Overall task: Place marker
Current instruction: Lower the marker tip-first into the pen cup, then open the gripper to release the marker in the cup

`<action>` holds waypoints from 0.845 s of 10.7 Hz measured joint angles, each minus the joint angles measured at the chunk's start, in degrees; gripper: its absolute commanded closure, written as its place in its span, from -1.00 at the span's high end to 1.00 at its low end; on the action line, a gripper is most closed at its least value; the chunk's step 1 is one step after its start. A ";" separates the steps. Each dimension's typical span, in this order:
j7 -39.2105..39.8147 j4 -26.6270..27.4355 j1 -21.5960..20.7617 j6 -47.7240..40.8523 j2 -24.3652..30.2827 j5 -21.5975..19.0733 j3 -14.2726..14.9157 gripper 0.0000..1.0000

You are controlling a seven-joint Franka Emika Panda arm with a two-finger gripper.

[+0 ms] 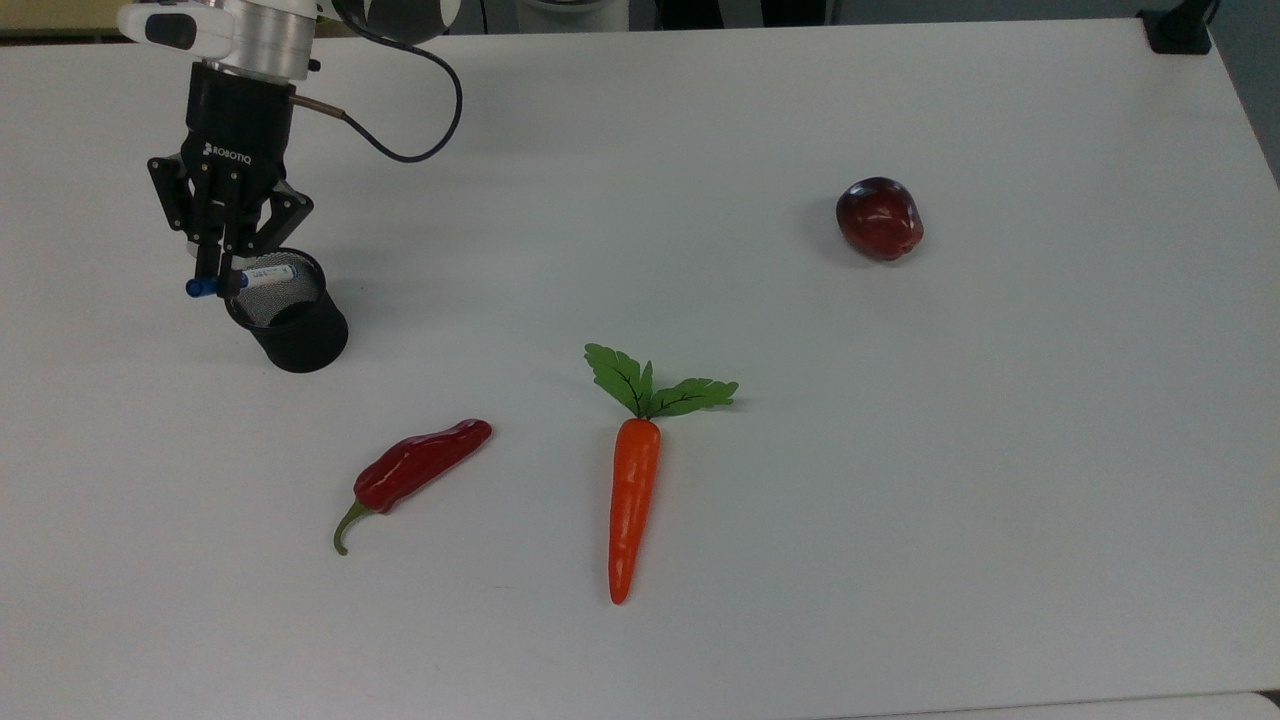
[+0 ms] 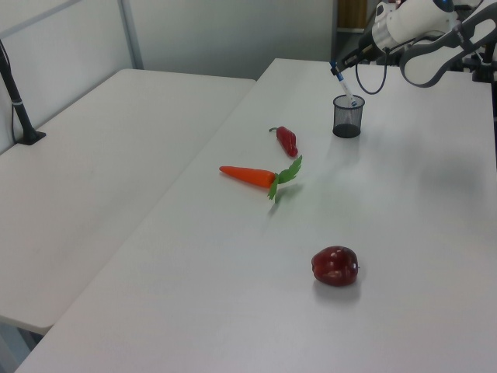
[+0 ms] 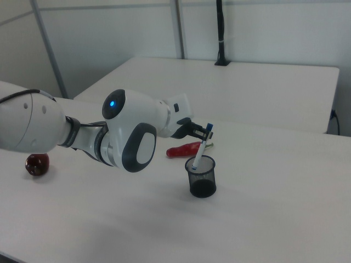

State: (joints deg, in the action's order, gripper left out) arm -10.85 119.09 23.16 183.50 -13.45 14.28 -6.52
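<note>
My pincer grips the marker near its blue cap, lower end dipped inside the mesh cup. What's left: let go and let it drop in.

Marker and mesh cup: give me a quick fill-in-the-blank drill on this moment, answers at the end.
1. The pincer is shut on the ____.
2. The marker's lower end dips into the black mesh ____.
3. In the top view, the red pepper lies to the ____ of the carrot.
4. The fruit farthest from the cup is the dark red ____.

Answers: marker; cup; left; apple
</note>
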 measured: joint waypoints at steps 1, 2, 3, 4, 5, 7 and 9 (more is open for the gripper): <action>0.01 0.00 -0.04 0.00 -0.09 0.00 -0.01 0.79; 0.02 0.00 -0.05 0.00 -0.10 0.01 -0.03 1.00; 0.03 -0.01 -0.05 0.00 -0.11 0.01 -0.04 1.00; 0.03 -0.01 -0.05 0.00 -0.11 0.01 -0.05 1.00; 0.04 -0.01 -0.07 0.00 -0.11 0.01 -0.08 1.00; 0.05 -0.06 -0.09 0.00 -0.11 0.02 -0.13 1.00; 0.06 -0.47 -0.14 0.00 -0.11 0.02 -0.18 1.00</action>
State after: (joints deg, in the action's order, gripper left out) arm -10.79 118.62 23.02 183.50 -13.55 14.30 -6.70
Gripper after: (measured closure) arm 0.000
